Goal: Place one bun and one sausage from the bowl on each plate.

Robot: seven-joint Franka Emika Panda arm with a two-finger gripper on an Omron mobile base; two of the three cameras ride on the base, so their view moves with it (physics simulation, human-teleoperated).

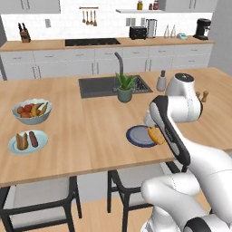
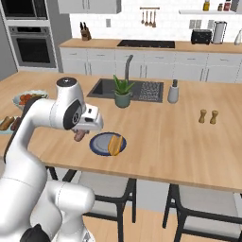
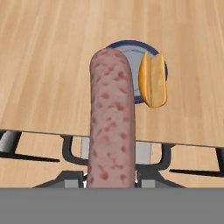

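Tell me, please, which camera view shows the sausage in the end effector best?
The hand view: the sausage runs large up the middle, above the dark plate. The right base view shows just its tip under the end effector; the left base view adds nothing clear.

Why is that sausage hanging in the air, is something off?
Nothing is spilled or broken. The reddish-brown speckled sausage is held by the robot's fingers above the dark blue round plate, where a golden oblong bun already lies.

The counter point(image 1: 90, 136) is pale wood with a fine straight grain and a matt finish. The sausage point(image 3: 111, 118) has mottled, speckled pink-brown skin. The bun point(image 3: 153, 80) looks smooth and golden. The dark blue plate point(image 3: 139, 91) appears smooth and matt.
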